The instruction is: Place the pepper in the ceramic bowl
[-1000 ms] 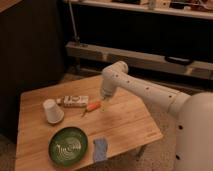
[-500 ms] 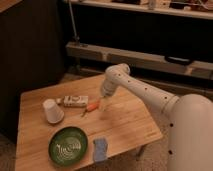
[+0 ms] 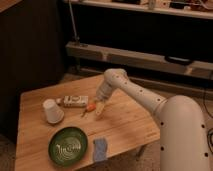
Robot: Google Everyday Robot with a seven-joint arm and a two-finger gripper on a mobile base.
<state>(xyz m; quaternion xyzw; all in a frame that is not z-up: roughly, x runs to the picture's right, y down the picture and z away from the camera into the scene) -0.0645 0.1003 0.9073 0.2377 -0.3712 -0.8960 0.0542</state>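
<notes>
Reaching down from the right of the view: the gripper [image 3: 99, 111], low over the middle of the desk [image 3: 131, 126], tip close to the wood. Jaws apart. Just left of it, down at the desk surface, the pepper [image 3: 92, 106], touching or nearly touching the gripper. Behind the pepper, a white bottle lying on its side; further left, an upturned white cup [image 3: 52, 111]. Toward the front edge, well apart from the pepper, the ceramic bowl [image 3: 68, 145], with a blue cloth [image 3: 100, 149] just beside it on the right.
</notes>
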